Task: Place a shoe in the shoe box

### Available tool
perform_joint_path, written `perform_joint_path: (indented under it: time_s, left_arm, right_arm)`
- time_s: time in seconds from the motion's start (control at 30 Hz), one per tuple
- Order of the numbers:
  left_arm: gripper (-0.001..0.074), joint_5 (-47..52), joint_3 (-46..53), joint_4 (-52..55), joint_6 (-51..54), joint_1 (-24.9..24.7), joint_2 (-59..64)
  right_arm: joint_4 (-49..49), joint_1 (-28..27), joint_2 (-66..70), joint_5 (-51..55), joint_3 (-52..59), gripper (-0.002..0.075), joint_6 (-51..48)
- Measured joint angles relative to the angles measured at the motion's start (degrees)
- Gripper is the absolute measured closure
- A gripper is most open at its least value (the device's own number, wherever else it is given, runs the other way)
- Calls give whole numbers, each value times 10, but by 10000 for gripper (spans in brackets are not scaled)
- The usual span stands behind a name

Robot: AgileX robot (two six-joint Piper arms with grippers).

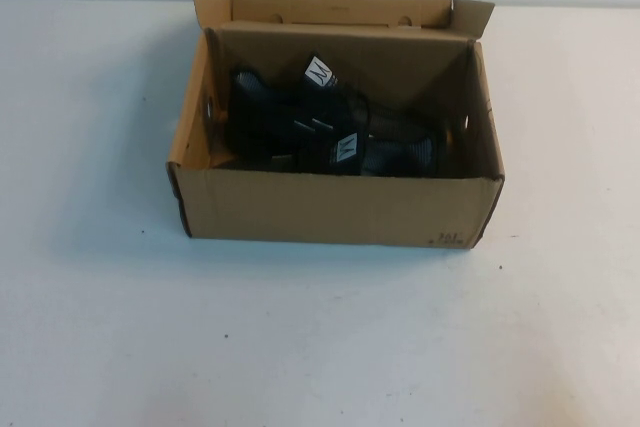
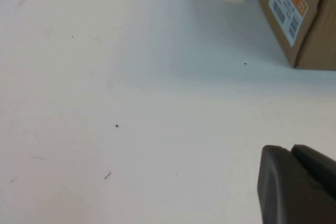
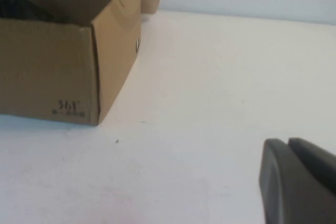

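Shoe inside shoe box, left gripper and right gripper apart.

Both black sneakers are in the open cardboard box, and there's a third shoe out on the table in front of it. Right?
Not quite. The high view shows no shoe on the table; the only shoes visible are the two black sneakers lying inside the open shoe box. Neither arm is in that view; the left gripper and right gripper show only at the edge of their own wrist views, over bare table.

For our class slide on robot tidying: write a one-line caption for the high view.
Open shoe box on a white table, both black shoes inside; neither gripper in view.
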Motion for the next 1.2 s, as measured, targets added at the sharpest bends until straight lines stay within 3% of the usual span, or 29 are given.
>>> perform_joint_path:
  time_s: [0.17,0.53,1.2]
  left_arm:
    - [736,0,0,0,0,0,0]
    - [736,0,0,0,0,0,0]
    - [736,0,0,0,0,0,0]
  right_arm:
    - [-11,0,0,43,1,742,15]
    - [-58,0,0,65,1,742,154]
    - [-68,0,0,67,1,742,163]
